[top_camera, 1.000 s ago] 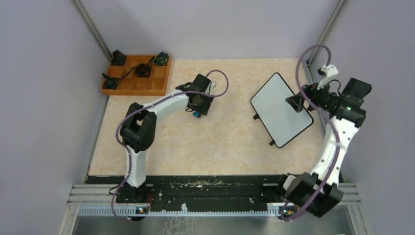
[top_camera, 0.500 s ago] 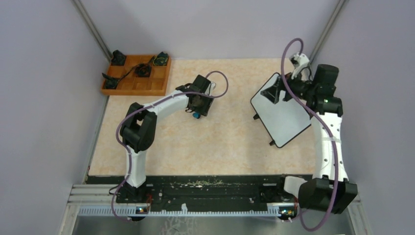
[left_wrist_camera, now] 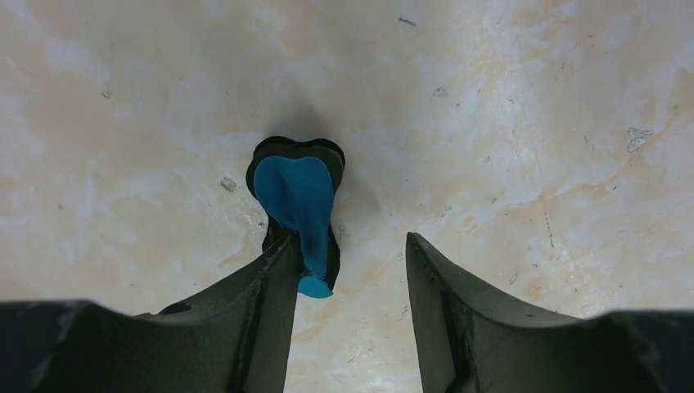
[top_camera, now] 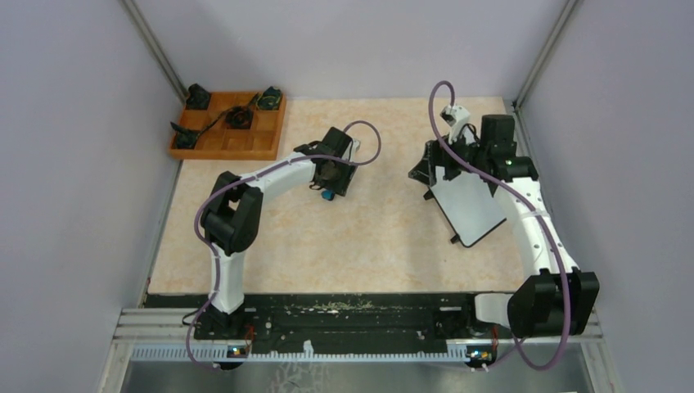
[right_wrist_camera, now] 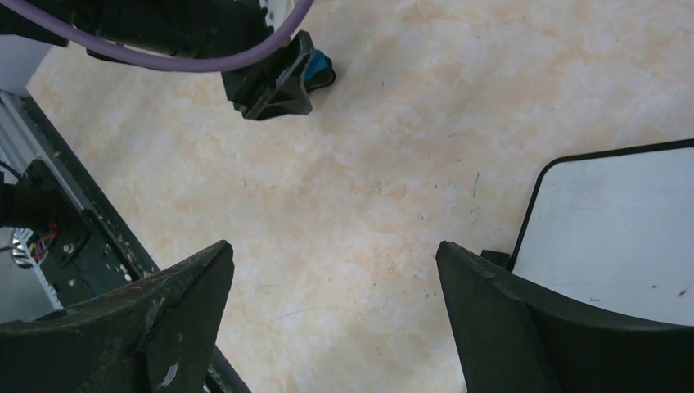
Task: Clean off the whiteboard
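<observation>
The right gripper (right_wrist_camera: 331, 274) is held wide open and empty. Over the last second it has been swung across the whiteboard (right_wrist_camera: 614, 237), whose corner now lies just under one finger. Farther ahead, the left gripper (left_wrist_camera: 350, 246) is parted, with a blue-topped block (left_wrist_camera: 295, 192), likely the eraser, resting ungripped against one finger. Wiping is judged not yet begun; no red marks can be made out.

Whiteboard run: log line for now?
left end effector open, beside blue object | right end effector open, at whiteboard corner
</observation>
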### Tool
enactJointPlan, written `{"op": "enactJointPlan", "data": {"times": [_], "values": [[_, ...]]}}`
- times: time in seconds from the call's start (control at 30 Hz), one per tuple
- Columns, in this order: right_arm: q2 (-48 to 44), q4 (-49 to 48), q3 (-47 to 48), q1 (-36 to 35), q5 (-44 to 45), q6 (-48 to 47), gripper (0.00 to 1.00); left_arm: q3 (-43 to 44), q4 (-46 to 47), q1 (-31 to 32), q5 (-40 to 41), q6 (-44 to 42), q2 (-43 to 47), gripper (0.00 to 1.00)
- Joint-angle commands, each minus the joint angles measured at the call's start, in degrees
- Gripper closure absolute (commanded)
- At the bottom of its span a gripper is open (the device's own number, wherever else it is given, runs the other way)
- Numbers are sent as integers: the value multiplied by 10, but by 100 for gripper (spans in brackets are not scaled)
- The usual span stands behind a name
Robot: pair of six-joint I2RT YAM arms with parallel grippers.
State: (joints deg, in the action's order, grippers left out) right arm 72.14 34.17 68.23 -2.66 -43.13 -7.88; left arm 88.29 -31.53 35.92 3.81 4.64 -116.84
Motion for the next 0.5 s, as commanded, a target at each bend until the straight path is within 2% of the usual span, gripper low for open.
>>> {"op": "enactJointPlan", "data": {"times": [0.0,0.2,0.47], "values": [[-8,-40,-19,-32,46,-4,6,-3,13,4,-4,8,20,44],[-10,-69,-54,-96,134,1,5,-4,18,4,-5,12,17,44],[-14,-85,-70,-119,138,-2,5,-11,29,4,-2,15,20,43]]}}
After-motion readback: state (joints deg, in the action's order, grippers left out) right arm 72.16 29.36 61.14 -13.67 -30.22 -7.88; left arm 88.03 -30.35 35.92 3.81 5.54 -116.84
